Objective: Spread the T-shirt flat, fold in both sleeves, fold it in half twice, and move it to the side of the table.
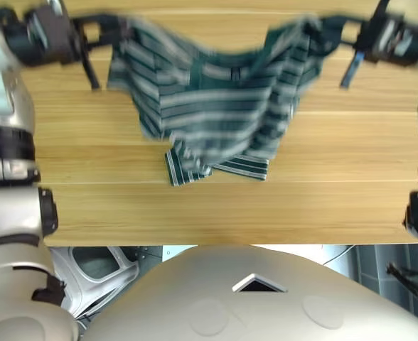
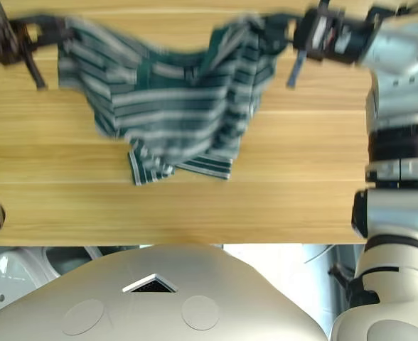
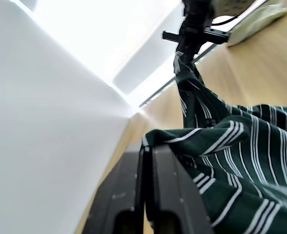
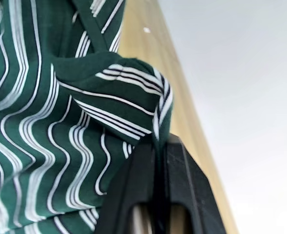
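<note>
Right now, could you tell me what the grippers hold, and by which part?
Both hold the T-shirt: left gripper and right gripper each pinch an upper corner.

Below the near edge of the wooden surface (image 1: pixel 216 213), toward the left, sits a white moulded part (image 1: pixel 99 273) with rounded openings. Toward the right, grey floor (image 1: pixel 369 266) shows. A plain white wall (image 3: pixel 46 122) rises beside the surface, and a pale cream object (image 3: pixel 258 19) lies on the wood near it.
</note>
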